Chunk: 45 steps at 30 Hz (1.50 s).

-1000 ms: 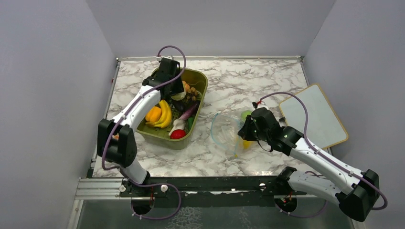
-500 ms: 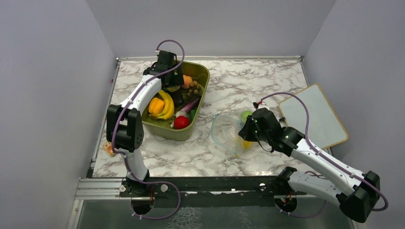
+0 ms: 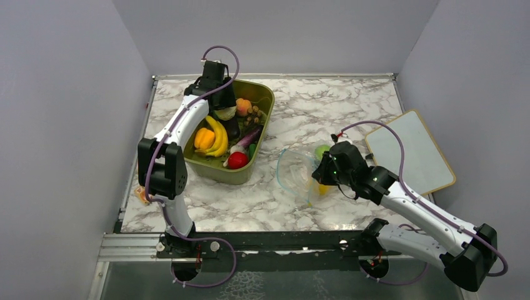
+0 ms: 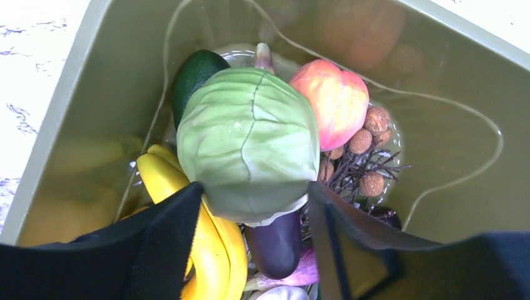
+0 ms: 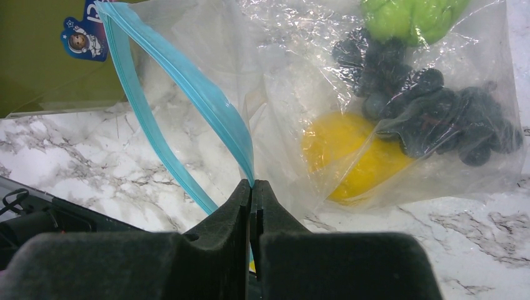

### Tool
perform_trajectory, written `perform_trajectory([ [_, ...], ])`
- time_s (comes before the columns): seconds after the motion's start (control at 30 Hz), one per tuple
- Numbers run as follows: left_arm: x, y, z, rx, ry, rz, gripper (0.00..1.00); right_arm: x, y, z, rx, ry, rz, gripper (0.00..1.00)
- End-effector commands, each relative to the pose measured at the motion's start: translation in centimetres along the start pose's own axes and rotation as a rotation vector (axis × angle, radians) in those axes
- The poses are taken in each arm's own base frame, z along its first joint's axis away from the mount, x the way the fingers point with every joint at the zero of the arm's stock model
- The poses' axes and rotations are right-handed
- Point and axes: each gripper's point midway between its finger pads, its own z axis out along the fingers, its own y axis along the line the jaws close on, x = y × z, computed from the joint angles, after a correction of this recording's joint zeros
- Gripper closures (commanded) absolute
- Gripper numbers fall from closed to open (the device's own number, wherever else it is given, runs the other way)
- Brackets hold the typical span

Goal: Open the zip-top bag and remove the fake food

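- Top: the left arm (image 3: 187, 122) reaches far-left over the bin (image 3: 267, 103). The right arm (image 3: 406, 197) stretches left to the bag (image 3: 292, 170), which lies mid-desk (image 3: 312, 106), right of the bin.
- Left wrist: the left pincer (image 4: 255, 187) is apart, astride the cabbage (image 4: 247, 144), which lies on a banana (image 4: 212, 250) and eggplant (image 4: 275, 244).
- Right wrist: the right pincer (image 5: 250, 186) is clamped on the bag's blue strip (image 5: 206, 106). The mouth gapes, with yellow, dark and green food (image 5: 350, 156) inside.
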Motion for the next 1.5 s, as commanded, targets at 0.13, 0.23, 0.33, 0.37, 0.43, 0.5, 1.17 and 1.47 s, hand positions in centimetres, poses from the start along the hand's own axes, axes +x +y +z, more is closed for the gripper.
perform_trajectory([
  [0.13, -0.7, -2.3, 1.1, 0.161, 0.036, -0.013, 0.55, -0.1, -0.1, -0.3, -0.001, -0.011, -0.011, 0.97],
  [0.23, -0.3, -2.3, 1.3, 0.159, 0.050, -0.026, 0.53, -0.1, -0.2, -0.4, 0.003, -0.008, -0.011, 0.97],
  [0.33, 0.3, -0.9, 1.1, 0.090, 0.045, -0.047, 0.37, -0.1, -0.3, -0.6, 0.005, -0.012, -0.009, 0.97],
  [0.37, 0.3, -0.3, 0.9, 0.062, 0.032, -0.052, 0.33, -0.2, -0.2, -0.7, 0.003, -0.015, -0.008, 0.97],
  [0.43, -0.3, 0.4, -0.2, 0.037, -0.002, -0.058, 0.25, -0.2, -0.2, -0.7, 0.002, -0.018, -0.007, 0.97],
  [0.5, -1.4, 0.0, -1.9, 0.075, -0.066, -0.059, 0.17, -0.3, -0.2, -0.8, 0.001, -0.021, -0.007, 0.97],
  [1.17, 5.0, -10.3, -15.2, 0.711, -0.039, -0.001, 0.02, -0.9, 1.0, -0.6, -0.042, -0.027, 0.007, 0.98],
  [1.47, 14.7, -15.8, -19.6, 0.849, 0.112, 0.049, 0.10, -1.3, 1.3, -0.9, -0.053, -0.045, 0.025, 0.98],
])
